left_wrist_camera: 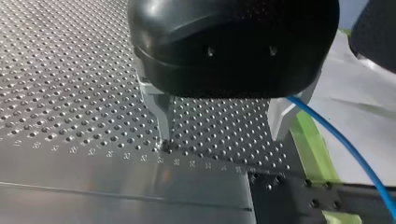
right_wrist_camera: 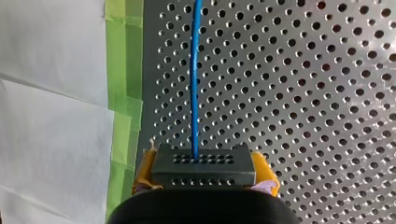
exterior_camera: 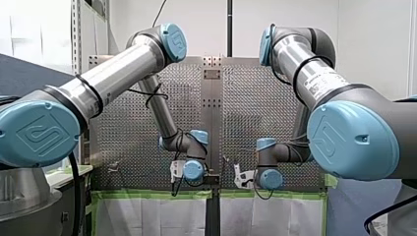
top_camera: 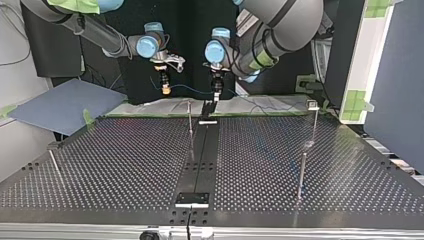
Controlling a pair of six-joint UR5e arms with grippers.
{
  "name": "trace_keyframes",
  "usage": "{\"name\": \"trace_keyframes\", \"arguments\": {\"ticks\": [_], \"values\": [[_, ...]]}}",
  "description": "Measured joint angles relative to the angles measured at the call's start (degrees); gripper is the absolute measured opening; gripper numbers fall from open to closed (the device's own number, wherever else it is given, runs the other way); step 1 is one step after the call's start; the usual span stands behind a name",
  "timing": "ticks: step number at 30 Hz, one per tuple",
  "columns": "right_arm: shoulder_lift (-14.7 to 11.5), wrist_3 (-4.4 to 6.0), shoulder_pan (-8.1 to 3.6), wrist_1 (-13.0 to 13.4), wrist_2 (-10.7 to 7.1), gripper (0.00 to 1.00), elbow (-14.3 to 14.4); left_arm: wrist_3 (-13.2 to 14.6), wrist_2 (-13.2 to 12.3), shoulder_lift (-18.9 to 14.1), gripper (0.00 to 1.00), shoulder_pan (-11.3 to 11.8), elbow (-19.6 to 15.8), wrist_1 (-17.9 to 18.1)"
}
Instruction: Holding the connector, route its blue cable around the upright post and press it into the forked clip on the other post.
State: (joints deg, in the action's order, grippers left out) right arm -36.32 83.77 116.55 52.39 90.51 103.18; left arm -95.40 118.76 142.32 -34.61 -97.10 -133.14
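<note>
My right gripper [right_wrist_camera: 204, 176] is shut on a dark grey connector [right_wrist_camera: 204, 164], held between its yellow pads [right_wrist_camera: 144, 170]. The blue cable [right_wrist_camera: 194, 79] runs straight ahead from the connector over the perforated table. In the top view my right gripper [top_camera: 164, 88] hangs at the far edge, and the cable [top_camera: 192, 90] stretches across to my left gripper [top_camera: 216, 95]. My left gripper [left_wrist_camera: 222, 140] is open just above the table. Nothing sits between its metal fingers [left_wrist_camera: 162, 116], and the blue cable [left_wrist_camera: 345, 144] passes beside one of them. A thin upright post [top_camera: 190, 125] stands near the middle. Another post [top_camera: 314, 122], with a small head, is at the top view's right.
Two more thin posts stand nearer the camera, one [top_camera: 301, 175] at the top view's right and one [top_camera: 55, 165] at its left. A black rail [top_camera: 202, 150] runs down the table's middle to a bracket [top_camera: 192, 199]. Green tape [right_wrist_camera: 123, 70] and white sheeting border the table.
</note>
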Motion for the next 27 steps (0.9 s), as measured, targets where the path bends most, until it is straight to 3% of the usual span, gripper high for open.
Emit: {"name": "trace_keyframes", "arguments": {"ticks": [9, 27], "values": [[-2.0, -0.58, 0.46, -1.3, 0.77, 0.0, 0.0, 0.4, 2.5, 0.3, 1.0, -1.1, 0.0, 0.1], [-3.1, 0.28, 1.07, -2.2, 0.69, 0.0, 0.0, -1.1, -0.2, 0.3, 1.0, -2.3, 0.4, 0.2]]}}
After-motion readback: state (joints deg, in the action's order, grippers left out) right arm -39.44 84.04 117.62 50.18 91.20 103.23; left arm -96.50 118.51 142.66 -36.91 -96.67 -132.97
